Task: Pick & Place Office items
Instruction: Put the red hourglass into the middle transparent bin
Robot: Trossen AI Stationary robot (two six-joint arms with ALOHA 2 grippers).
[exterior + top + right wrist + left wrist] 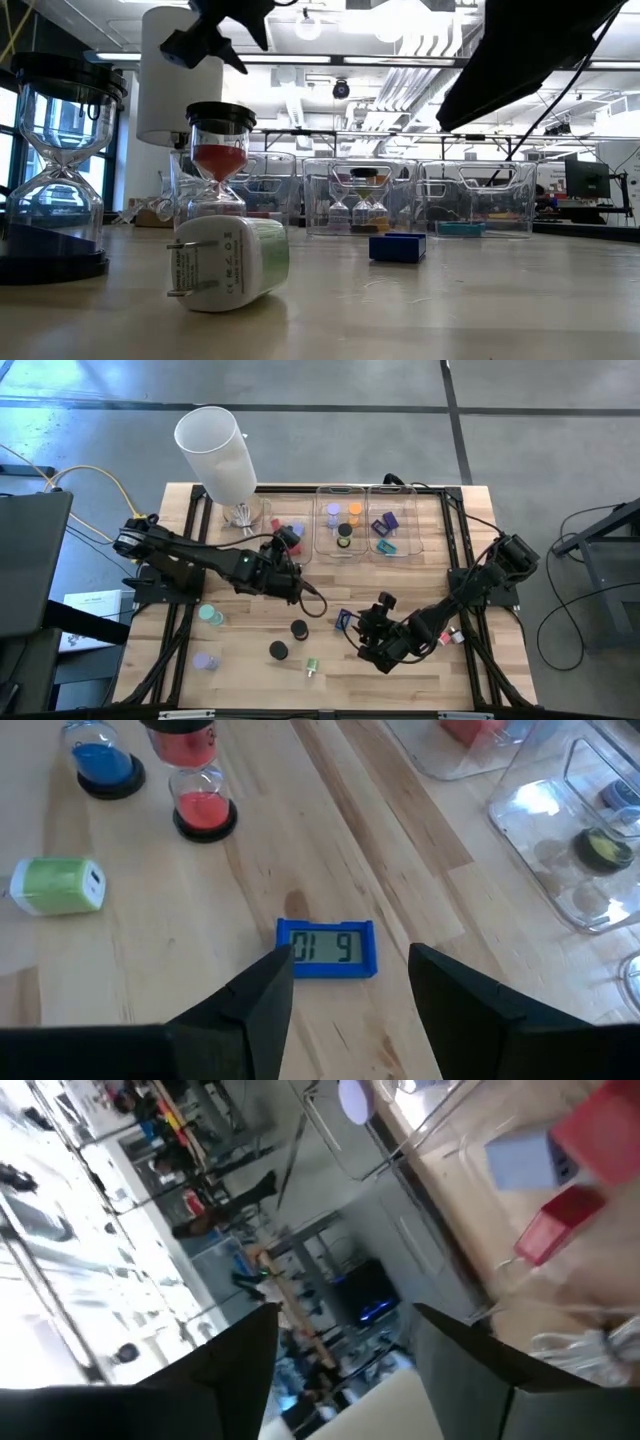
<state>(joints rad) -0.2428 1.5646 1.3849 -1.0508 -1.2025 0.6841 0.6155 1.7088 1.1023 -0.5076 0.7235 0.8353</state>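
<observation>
While the right gripper (350, 995) hangs just above the blue digital timer (326, 948), its two dark fingers stand apart with nothing between them, one to each side of the timer's blue frame. That straddling pose looks chosen so the fingers can drop and close across the flat piece's long side. From above, the blue timer (343, 621) lies on the wooden table (250, 680) in front of the middle clear tray (340, 520), with the right arm bent low over it.

Beside the timer, toward the table's left half, wait more office items: a red sand timer (198, 790) and a blue sand timer (103, 760) standing upright, and a green plug adapter (58, 886) lying on its side. They sit close to each other, which leaves each one little room for a clean grab.

Farther from the blue timer, the left gripper (285, 550) reaches up over the left clear tray (262, 510), where red and blue pieces (290, 532) lie. Its fingers are spread and empty, which suits an item just let go into that tray, though that is only a guess. The middle tray and the right clear tray (395, 520) already hold small timers and blocks, so sorting seems partly done.
</observation>
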